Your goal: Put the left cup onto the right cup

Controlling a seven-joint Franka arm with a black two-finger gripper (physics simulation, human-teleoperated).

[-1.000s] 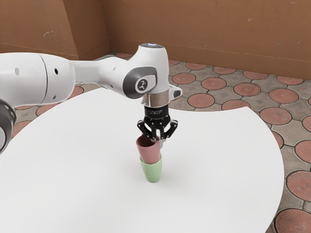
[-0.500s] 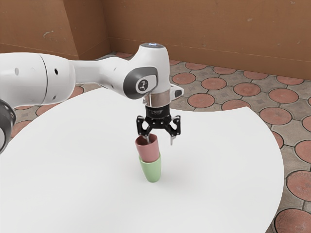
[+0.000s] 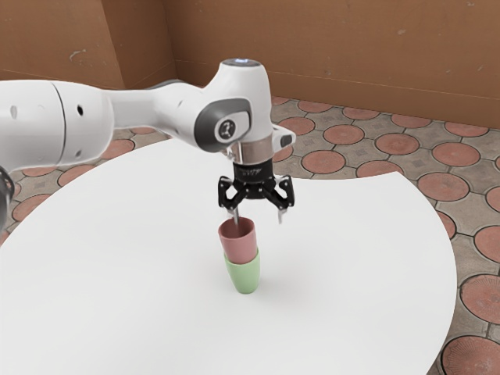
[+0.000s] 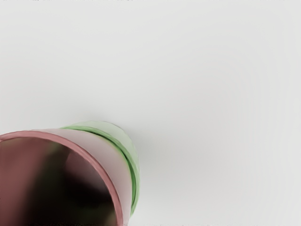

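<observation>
Two cups stacked mid-table: pink cup (image 3: 239,241) seated inside green cup (image 3: 244,277), lower part sunk in, upper part and rim standing above the green rim. Judged as placed already; step in hand taken as the retreat. Black gripper (image 3: 256,216) spread wide, gripping nothing, hovering just above the pink rim. Fingertip on the exterior view's left very close to that rim, contact or not impossible to tell; other fingertip well clear, over the white table (image 3: 117,273). To do it well: go straight up, no sideways drift, no wrist twist until clear of the rim. Keep jaws at full spread, no closing on the way. Go slow at first, given the risk of tipping or unseating the stack with any nudge on the rim. Probably light, smooth cups, easily knocked. Looks: pink cup plain, no handle, tapered, matte dusty rose outside, darker and shaded inside, thin rim. Seems to lean a touch toward the exterior view's left, maybe not fully square in the green one. In the wrist view, pink cup (image 4: 106,155) just under the hand, mouth open and empty, with a band of green cup (image 4: 126,141) wrapped around its wall and bare table (image 4: 211,94) beyond. Green cup pale, same tapered shape, upright on the table.
</observation>
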